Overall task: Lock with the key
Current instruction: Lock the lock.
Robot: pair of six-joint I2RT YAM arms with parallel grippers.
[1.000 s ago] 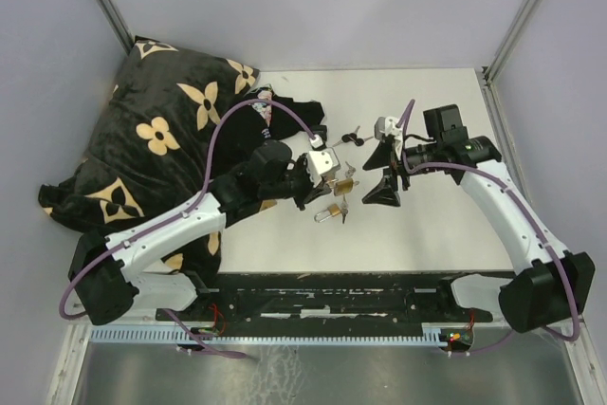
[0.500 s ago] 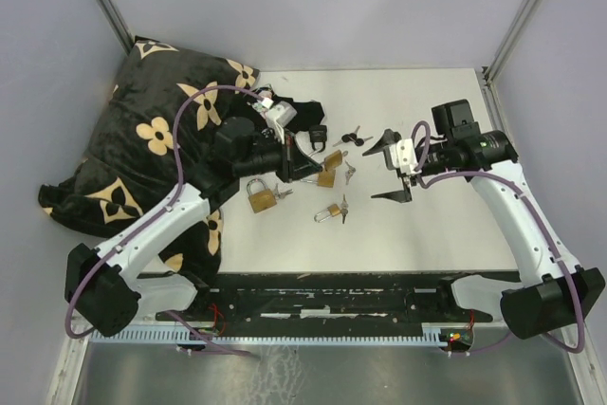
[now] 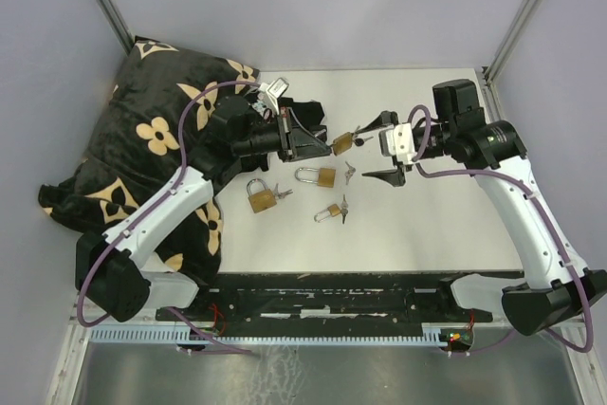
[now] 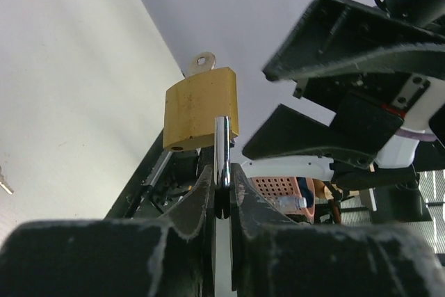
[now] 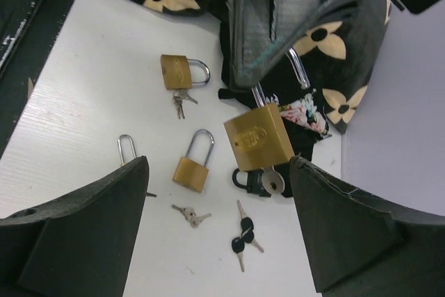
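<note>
Raised further, padlock (image 4: 201,108) — left hand (image 4: 222,196) clamped on shackle | right hand (image 3: 370,151) apart | four more padlocks (image 3: 318,175) on table (image 3: 427,225)

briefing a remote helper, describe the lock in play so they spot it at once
Find the black flowered cushion on the table's left and follow the left arm to the left gripper. The brass padlock pinched there by its shackle is it: the only one held up, key inserted, while four others lie flat.

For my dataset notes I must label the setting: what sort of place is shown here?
Probably a robot test cell in a lab: a white table walled by plain grey panels on metal posts, two arms bolted at its edge, and brass padlocks with keys laid out.
</note>
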